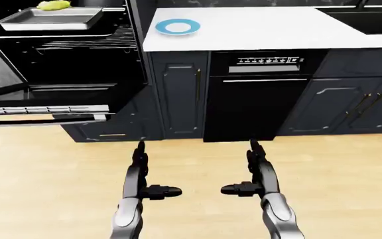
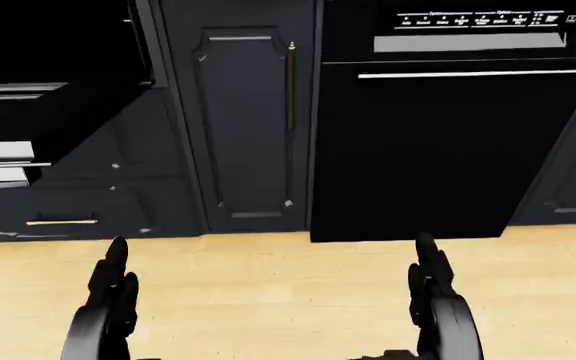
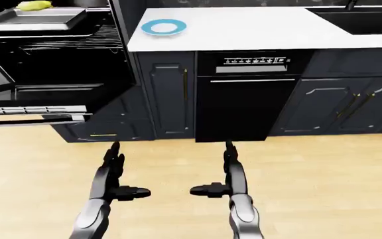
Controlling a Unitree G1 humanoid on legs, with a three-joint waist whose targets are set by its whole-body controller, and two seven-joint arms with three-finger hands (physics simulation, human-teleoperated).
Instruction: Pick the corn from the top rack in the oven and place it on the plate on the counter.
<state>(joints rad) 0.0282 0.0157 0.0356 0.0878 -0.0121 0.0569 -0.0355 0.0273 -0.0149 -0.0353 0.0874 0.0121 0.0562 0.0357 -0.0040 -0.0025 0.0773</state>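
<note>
Two empty hands hang low over the wooden floor, the left hand (image 1: 141, 174) and the right hand (image 1: 257, 172) both held with fingers straight and spread, thumbs pointing inward, gripping nothing. The corn (image 1: 54, 5) lies at the far top left of the left-eye view, resting in a grey baking tray (image 1: 48, 19) on the top rack (image 1: 104, 39) of the oven, whose door (image 1: 42, 110) is dropped open and juts out toward the robot. The blue plate (image 1: 178, 26) sits on the white surface (image 1: 277, 30) just right of the oven, near its left edge. The step in hand looks like the approach: the robot stands well apart from the oven, so it should probably shift left and closer, standing beside the lowered door rather than against it. The left hand seems the natural one to raise, coming at the corn from above the tray's rim and closing across its width.
</note>
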